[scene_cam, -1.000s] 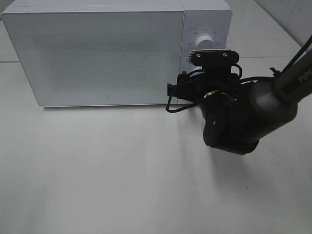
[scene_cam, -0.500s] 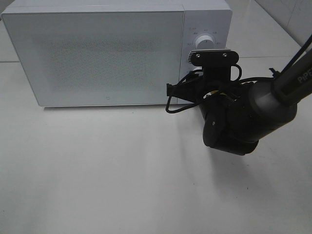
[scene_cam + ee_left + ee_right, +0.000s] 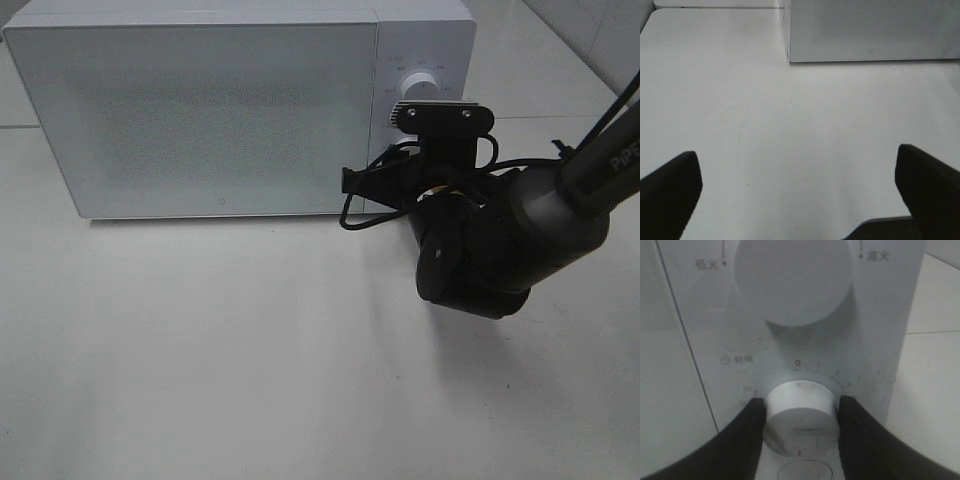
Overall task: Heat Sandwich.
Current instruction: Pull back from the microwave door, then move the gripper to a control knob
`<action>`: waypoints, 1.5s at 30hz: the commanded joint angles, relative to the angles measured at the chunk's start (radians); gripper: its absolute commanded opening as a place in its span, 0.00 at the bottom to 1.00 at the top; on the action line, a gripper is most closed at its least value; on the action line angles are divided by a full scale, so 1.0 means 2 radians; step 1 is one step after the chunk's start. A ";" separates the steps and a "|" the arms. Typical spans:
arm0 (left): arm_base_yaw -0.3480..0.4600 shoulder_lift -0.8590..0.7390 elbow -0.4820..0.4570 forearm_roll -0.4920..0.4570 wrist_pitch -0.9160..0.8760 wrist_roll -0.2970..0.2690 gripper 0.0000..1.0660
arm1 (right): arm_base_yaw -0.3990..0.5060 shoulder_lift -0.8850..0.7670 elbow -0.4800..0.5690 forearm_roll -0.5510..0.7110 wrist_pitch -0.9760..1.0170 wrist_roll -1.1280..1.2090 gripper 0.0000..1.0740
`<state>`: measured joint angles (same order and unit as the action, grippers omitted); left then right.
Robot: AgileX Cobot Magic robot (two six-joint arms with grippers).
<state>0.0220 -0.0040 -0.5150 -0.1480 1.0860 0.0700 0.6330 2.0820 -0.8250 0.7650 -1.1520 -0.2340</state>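
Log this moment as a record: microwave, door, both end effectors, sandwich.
Microwave: white, on the table
Door: closed
Right end effector: shut on the lower dial, one finger each side
Upper dial: untouched
Left end effector: open, above bare table, holding nothing
Sandwich: not in view

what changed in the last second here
The right arm's camera bracket edged slightly right and down in the high view. The right gripper clamps the timer knob; earlier pictures hide its jaws. The microwave stayed put, door shut.
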 commanded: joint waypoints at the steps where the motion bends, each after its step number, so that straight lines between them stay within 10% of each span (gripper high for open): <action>1: 0.001 -0.012 0.000 -0.001 -0.005 -0.003 0.92 | -0.001 -0.002 -0.004 -0.015 -0.017 0.047 0.13; 30: 0.001 -0.012 0.000 -0.001 -0.005 -0.003 0.92 | -0.001 -0.002 -0.004 -0.114 -0.033 0.728 0.14; 45: 0.001 -0.012 0.000 -0.001 -0.005 -0.003 0.92 | -0.001 -0.002 -0.004 -0.117 -0.032 0.759 0.19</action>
<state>0.0220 -0.0040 -0.5150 -0.1480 1.0860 0.0700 0.6200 2.0930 -0.8110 0.6790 -1.1840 1.2900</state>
